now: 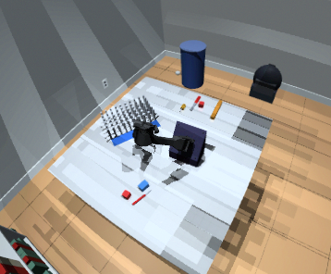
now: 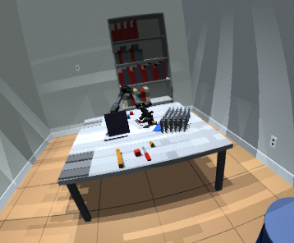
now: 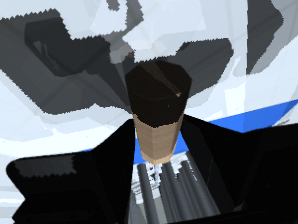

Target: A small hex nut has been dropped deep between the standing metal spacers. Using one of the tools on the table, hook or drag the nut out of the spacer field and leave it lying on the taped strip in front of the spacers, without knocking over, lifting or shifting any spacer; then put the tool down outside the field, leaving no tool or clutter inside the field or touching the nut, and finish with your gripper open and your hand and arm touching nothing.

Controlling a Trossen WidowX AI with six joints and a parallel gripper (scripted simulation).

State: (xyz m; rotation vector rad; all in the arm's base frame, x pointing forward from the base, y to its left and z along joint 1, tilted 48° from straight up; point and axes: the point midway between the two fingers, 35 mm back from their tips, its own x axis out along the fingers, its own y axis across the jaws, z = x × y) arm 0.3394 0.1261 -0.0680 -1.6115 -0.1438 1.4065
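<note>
My gripper (image 1: 142,134) (image 2: 146,119) (image 3: 156,120) is shut on a tool with a tan handle and a dark end (image 3: 157,112). It hangs low at the front edge of the field of standing grey spacers (image 1: 127,115) (image 2: 175,119) (image 3: 162,195). The blue taped strip (image 1: 121,140) (image 2: 157,128) (image 3: 245,119) lies right under and beside the gripper. In the wrist view the tool's thin tip reaches down among the nearest spacers. The hex nut does not show in any view.
The arm's dark base box (image 1: 190,141) (image 2: 117,123) stands mid-table. An orange bar (image 1: 216,109) (image 2: 119,158), a red screwdriver (image 1: 195,103) (image 2: 147,154), a red cube (image 1: 201,105) and a small yellow piece (image 1: 182,106) lie at one side. A blue cube (image 1: 143,185), red cube (image 1: 126,194) and red stick (image 1: 139,199) lie at the other.
</note>
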